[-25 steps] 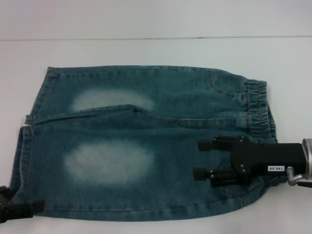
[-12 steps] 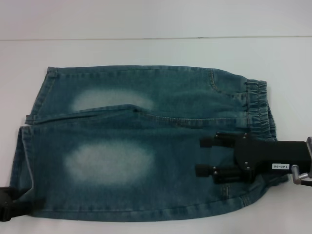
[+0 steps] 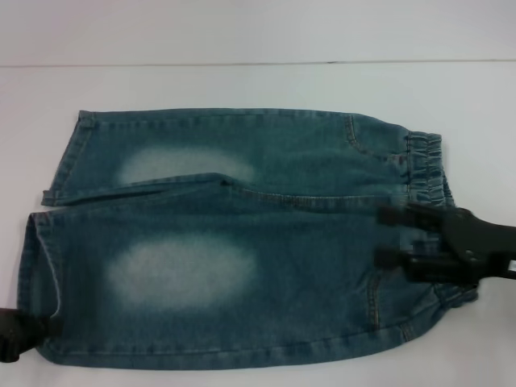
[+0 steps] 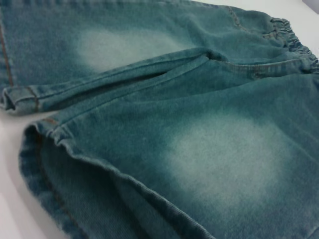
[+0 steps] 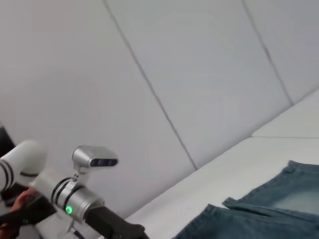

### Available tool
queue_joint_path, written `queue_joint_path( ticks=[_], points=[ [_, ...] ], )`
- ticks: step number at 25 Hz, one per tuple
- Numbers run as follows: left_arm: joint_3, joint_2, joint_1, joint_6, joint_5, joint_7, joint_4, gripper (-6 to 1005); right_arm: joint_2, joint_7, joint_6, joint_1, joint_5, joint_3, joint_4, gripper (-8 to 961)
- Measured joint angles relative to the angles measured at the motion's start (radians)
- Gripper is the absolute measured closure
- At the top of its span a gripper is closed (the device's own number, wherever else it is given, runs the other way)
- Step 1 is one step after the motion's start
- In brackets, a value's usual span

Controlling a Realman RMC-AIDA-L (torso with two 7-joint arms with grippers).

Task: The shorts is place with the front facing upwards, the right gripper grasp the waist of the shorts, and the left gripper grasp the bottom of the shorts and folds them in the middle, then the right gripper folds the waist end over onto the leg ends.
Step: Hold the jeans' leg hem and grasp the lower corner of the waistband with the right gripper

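1. Sitting at the near-left corner in the head view, left gripper (image 3: 18, 334) is at the leg hem of the denim shorts (image 3: 242, 242), nearest edge of the scene. Mostly cut off by the frame; can't tell whether its fingers are open or shut, or whether they hold any fabric. My read: staged there because the task gives it the bottom end for the lengthwise fold.
2. Left wrist view looks along the shorts from the leg openings (image 4: 35, 114): near leg hem gapes slightly, otherwise the fabric lies flat.
3. Shorts lie front up on the white tabletop (image 3: 242, 81), legs to the robot's left, elastic waistband (image 3: 427, 169) to its right. Both bleached thigh patches visible, nothing folded yet.
4. Right gripper (image 3: 391, 238) is over the near half of the waist end, fingers (image 3: 395, 216) spread apart and pointing towards the legs, nothing between them. Likely lining up on the waistband for its grasp.
5. Versus a second ago: right gripper has pulled back towards the robot's right, from mid-thigh fabric to right at the waist. Left gripper has slipped a bit further out of frame. Near leg hem has shifted and gapes wider; the rest of the shorts hasn't moved.
6. Right wrist view: mostly far wall, plus a corner of denim and the other arm farther off.
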Motion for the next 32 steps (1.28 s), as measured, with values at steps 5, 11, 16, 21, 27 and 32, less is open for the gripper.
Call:
queue_joint_path(
  ticks=[5, 11, 16, 21, 27, 32],
  points=[
    [-0.003, -0.001, -0.007, 0.002, -0.003, 0.0, 0.0, 945, -0.059, 0.017, -0.042, -0.106, -0.003, 0.058, -0.002, 39],
    [0.001, -0.001, -0.023, -0.002, -0.003, 0.0, -0.008, 970, -0.116, -0.04, 0.005, -0.216, -0.015, 0.129, -0.005, 38],
    [0.002, -0.001, -0.036, -0.006, -0.002, 0.0, -0.013, 970, -0.107, -0.042, 0.097, -0.23, -0.078, 0.191, -0.007, 38],
    [0.001, -0.001, -0.038, -0.006, -0.004, 0.0, -0.019, 970, -0.081, -0.04, 0.185, -0.205, -0.129, 0.19, -0.002, 38],
    [0.001, -0.001, -0.042, -0.007, -0.004, 0.0, -0.02, 970, -0.054, -0.033, 0.242, -0.158, -0.19, 0.187, 0.001, 38],
    [0.001, -0.001, -0.047, -0.008, -0.004, 0.0, -0.02, 970, -0.049, -0.021, 0.266, -0.145, -0.218, 0.19, 0.004, 38]
  ],
)
